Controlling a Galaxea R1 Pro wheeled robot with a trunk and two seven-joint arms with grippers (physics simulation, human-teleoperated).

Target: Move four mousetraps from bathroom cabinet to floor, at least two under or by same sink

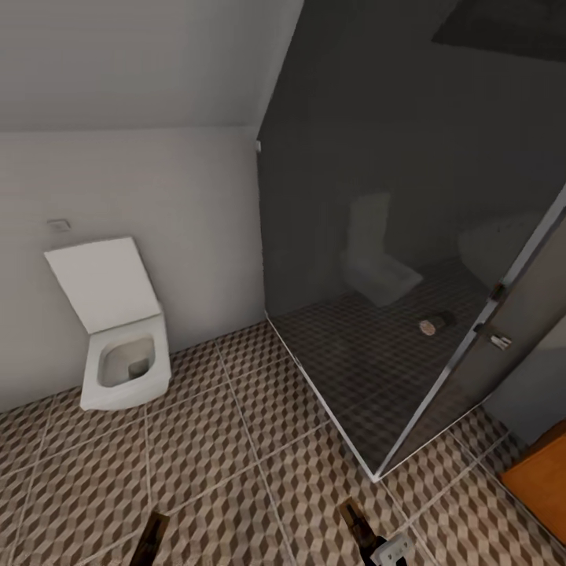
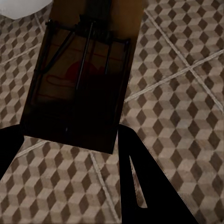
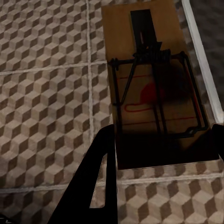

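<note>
My left gripper (image 2: 70,137) is shut on a mousetrap (image 2: 79,79), a brown wooden board with dark wire and a red mark, held above the bathroom floor (image 2: 177,107). My right gripper (image 3: 163,140) is shut on a second mousetrap (image 3: 149,88), also above the floor (image 3: 46,93). In the head view both mousetraps poke up from the lower edge, the left one (image 1: 151,537) and the right one (image 1: 355,523), over the cube-pattern floor (image 1: 220,440). An orange-brown corner of the cabinet (image 1: 542,479) shows at the lower right. The sink is out of view.
A white toilet (image 1: 122,346) with its lid up stands against the wall at the left. A dark glass shower enclosure (image 1: 393,275) with a metal frame takes up the right half; a small round object (image 1: 431,325) lies inside it.
</note>
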